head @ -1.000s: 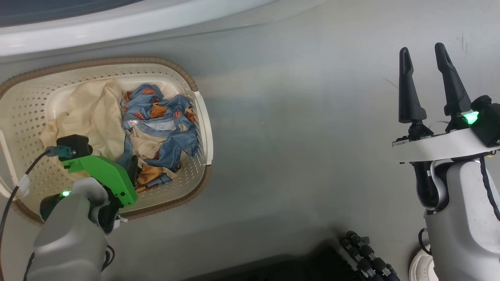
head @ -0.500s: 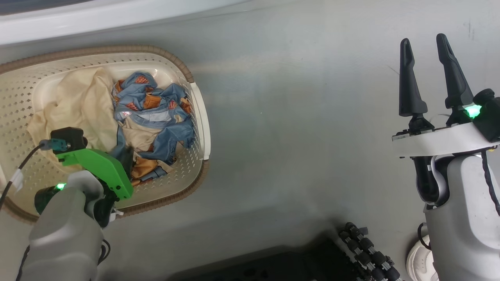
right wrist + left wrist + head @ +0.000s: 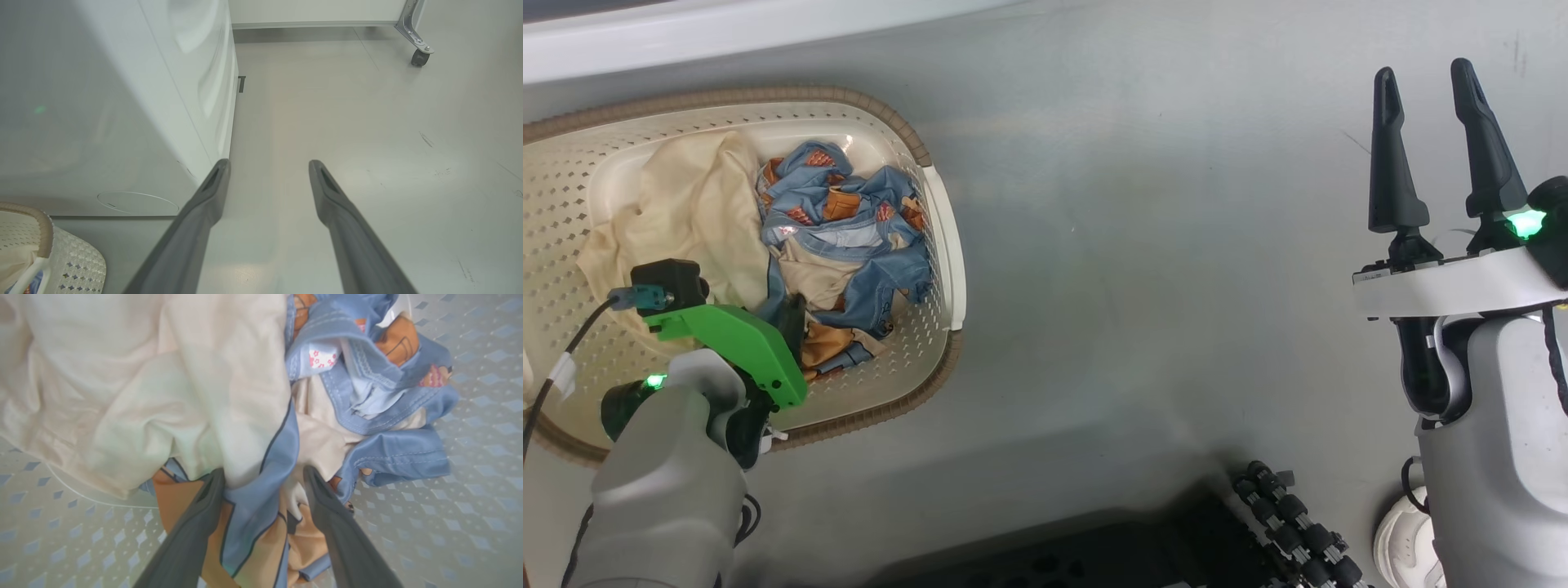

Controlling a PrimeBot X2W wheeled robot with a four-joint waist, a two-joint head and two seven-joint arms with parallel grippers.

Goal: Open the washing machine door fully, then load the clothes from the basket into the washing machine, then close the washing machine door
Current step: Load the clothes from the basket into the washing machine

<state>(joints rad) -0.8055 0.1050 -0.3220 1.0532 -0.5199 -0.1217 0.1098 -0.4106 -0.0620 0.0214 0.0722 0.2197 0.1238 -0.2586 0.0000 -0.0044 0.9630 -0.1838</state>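
Left end effector (image 3: 263,475), spread wide, straddles a clothes (image 3: 845,245) fold in the basket (image 3: 907,400), nothing gripped; push deeper before you close. Right end effector (image 3: 1423,72) spread, empty.

The basket (image 3: 564,188) was viewed from overhead by the head camera, close-up inside by the left wrist's, and at its edge by the right's.

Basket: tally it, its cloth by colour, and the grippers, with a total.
Basket: 1
Cream cloth: 1
Blue printed bundle: 1, pieces cannot be told apart
Grippers: 2, left gripper and right gripper
Total: 5
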